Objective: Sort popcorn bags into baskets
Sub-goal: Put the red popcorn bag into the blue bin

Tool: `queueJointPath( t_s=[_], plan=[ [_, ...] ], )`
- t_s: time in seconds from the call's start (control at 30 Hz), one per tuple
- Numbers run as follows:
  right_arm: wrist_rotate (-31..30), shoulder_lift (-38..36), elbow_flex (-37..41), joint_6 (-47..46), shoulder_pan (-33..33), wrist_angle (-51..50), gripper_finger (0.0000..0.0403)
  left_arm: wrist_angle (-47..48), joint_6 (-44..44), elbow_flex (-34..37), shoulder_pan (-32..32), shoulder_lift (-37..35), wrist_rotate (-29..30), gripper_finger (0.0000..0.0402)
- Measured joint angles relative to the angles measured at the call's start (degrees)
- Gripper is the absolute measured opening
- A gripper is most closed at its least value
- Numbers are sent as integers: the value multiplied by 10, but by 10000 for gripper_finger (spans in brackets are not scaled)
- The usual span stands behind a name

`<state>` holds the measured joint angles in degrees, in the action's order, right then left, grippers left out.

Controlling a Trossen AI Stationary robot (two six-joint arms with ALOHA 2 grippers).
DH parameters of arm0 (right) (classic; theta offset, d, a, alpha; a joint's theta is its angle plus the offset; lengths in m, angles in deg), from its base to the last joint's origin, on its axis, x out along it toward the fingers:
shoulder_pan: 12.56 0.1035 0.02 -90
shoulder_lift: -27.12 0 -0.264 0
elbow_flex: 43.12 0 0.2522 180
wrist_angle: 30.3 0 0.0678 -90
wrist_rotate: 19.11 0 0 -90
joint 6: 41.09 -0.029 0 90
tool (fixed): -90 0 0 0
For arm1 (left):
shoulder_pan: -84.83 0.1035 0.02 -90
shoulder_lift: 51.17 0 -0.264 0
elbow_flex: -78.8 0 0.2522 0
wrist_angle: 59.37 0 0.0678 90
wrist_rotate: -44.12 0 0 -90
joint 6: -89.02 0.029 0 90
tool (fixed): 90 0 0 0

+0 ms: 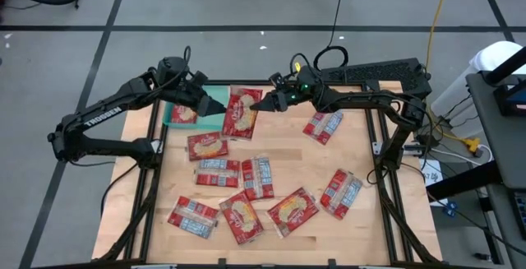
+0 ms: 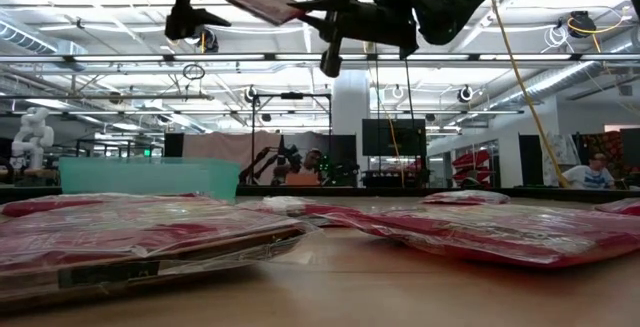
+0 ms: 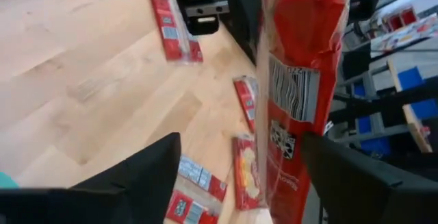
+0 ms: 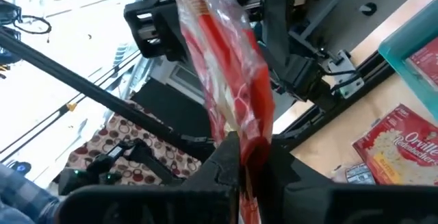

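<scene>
Red flat popcorn packet [image 1: 241, 113] hangs mid-air, long axis running near-far; right gripper [image 1: 265, 102] pinches its right edge, left gripper [image 1: 215, 107] spread wide beside it, teal tray [image 1: 212, 97] underneath.

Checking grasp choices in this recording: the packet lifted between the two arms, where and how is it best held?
By a long side edge, pinched across its thin faces, as the right pincer does now. The popcorn bag is flat and floppy, so only an edge fits shut fingers. The left pincer is open at the opposite long side. Approach across its width, from the right arm's side.
</scene>
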<state>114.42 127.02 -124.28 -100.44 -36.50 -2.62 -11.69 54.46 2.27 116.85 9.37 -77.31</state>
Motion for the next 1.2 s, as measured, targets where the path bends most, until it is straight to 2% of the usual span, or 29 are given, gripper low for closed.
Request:
queueJointPath(
  t_s=[0.2,0.4,0.7,0.83,1.0,1.07,1.2],
  plan=[
    [1,1,1,-1,-12,-8,8,-1,-15,0,1,-2,-7,328],
    [0,1,1,0,-17,-16,8,2,3,-1,1,7,6,295],
    [-12,1,1,5,-17,-17,8,-39,38,-1,2,79,-1,212],
    [-32,1,1,11,-18,-21,8,-53,51,-1,2,84,-1,140],
    [-39,1,1,22,-20,-44,11,-59,80,-1,11,85,-4,26],
    [-42,1,1,21,-20,-46,16,-58,81,-1,21,85,-13,19],
    [-46,1,1,16,-20,-52,36,-48,82,-1,52,83,-56,32]
  ],
)
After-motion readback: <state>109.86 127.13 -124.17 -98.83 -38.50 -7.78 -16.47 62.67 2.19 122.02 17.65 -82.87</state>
